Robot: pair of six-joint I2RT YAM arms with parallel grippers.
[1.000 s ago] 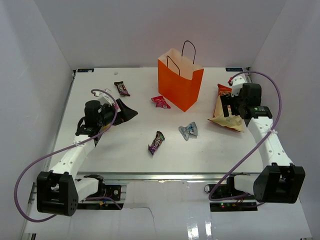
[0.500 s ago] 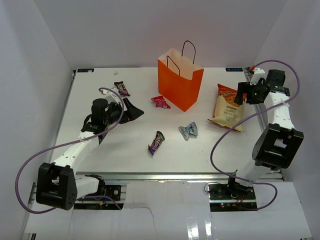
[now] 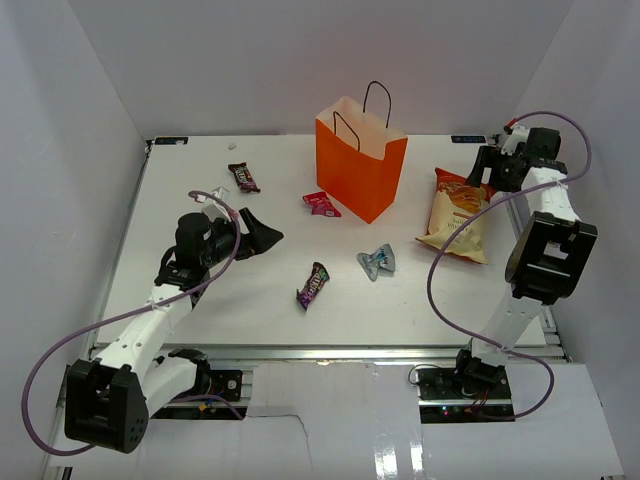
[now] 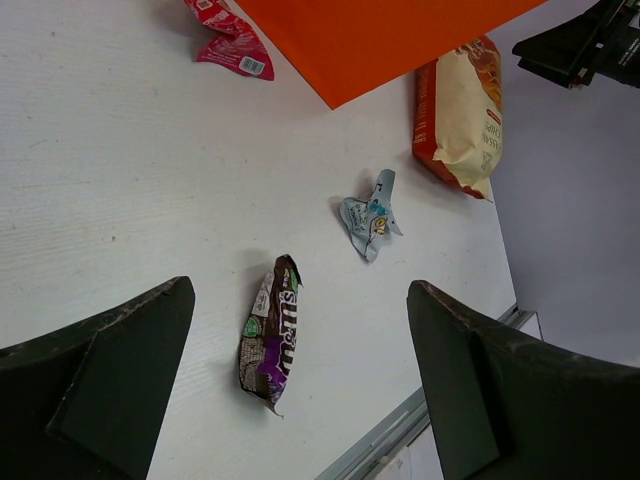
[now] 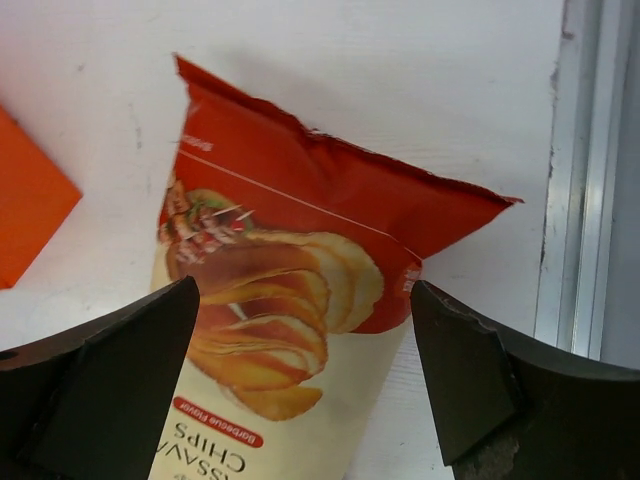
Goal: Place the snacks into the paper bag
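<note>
The orange paper bag (image 3: 360, 165) stands upright at the back centre with its top open. The chip bag (image 3: 455, 215) lies flat to its right. A dark candy bar (image 3: 243, 178), a pink-red wrapper (image 3: 320, 203), a purple packet (image 3: 313, 285) and a silver-blue wrapper (image 3: 377, 262) lie apart on the table. My left gripper (image 3: 262, 230) is open and empty, above the table left of the purple packet (image 4: 272, 335). My right gripper (image 3: 487, 172) is open and empty, just beyond the chip bag's red top end (image 5: 280, 260).
The table's metal rail (image 5: 580, 170) runs close to the right of the chip bag. White walls close in the left, back and right sides. In the left wrist view the orange bag's side (image 4: 380, 35) and the table's near edge (image 4: 400, 440) show.
My right gripper has pulled back from over the chip bag towards the far right corner, and the chip bag now lies flat. My left gripper has shifted slightly towards the near side.
</note>
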